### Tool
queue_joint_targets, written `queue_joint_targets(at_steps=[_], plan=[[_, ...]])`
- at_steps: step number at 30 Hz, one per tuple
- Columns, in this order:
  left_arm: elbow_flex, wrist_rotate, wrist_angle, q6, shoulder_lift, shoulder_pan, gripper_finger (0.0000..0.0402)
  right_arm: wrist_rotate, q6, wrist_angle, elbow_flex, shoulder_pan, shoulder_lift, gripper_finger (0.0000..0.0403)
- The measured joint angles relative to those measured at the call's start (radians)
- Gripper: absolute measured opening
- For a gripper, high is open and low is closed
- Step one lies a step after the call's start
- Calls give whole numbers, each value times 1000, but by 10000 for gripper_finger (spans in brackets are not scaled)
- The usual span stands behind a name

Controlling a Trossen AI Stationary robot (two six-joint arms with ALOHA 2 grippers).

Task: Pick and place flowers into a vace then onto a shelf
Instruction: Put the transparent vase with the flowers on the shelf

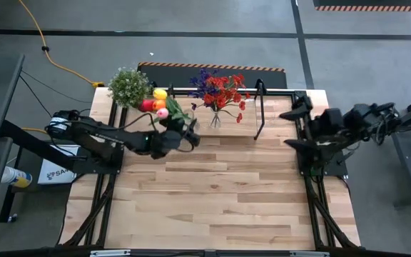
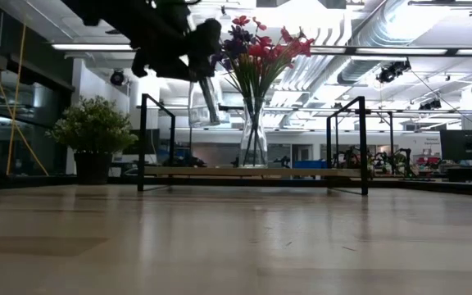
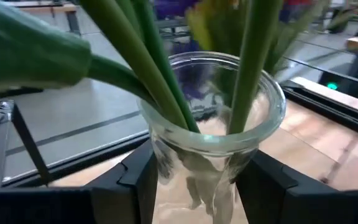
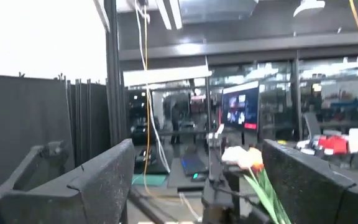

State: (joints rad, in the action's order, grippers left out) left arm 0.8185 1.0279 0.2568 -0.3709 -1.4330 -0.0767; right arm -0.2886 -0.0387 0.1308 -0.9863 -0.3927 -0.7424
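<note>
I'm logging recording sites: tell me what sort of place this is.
Probably an industrial lab or workshop hall. The low view shows exposed ceiling ducts and strip lights, and the high view shows a concrete floor with hazard-striped tape beyond the plank table.

green stems (image 3: 166, 81), clear vase (image 3: 213, 149), light-wood shelf (image 2: 252, 172)
</note>
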Motion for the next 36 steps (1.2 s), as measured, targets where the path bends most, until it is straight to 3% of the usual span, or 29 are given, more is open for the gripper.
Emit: queue_joint_targets(at_steps=[12, 36], plan=[[0, -122, -27, -54, -9, 201, 207, -46, -79, -44, 0, 0, 57, 339], [3, -131, 13, -16, -96, 228, 207, -50, -121, -66, 0, 0, 56, 339]])
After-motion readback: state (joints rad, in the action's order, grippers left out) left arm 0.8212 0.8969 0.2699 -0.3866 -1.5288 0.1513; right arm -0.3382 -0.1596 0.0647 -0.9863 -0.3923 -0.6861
